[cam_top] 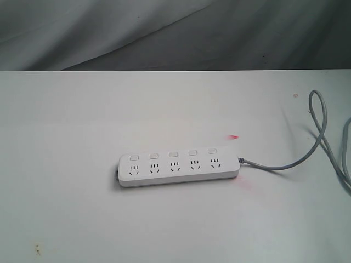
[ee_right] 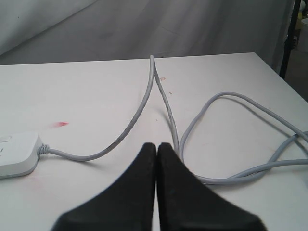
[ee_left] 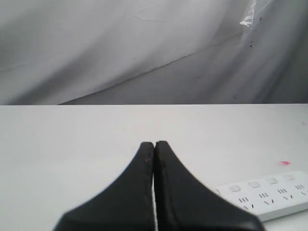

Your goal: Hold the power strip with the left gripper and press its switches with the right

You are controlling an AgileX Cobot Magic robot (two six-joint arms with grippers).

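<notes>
Left gripper is hanging with its two black fingers pressed flat together, pinching nothing, and the right gripper is showing the same closed, empty pose. Neither is touching the power strip: each is sitting well apart from it, the left one off its free end, the right one off its cord end. A white table is carrying the power strip, which is lying flat with its sockets facing up. It is showing as a long white plastic bar with rounded ends. A grey cord is leaving one end of the strip and curling away in loose loops. Five socket groups are running along the strip, and five small white switches are sitting in a row beside them, one per group. A small red mark is showing on the table near the strip's cord end.
</notes>
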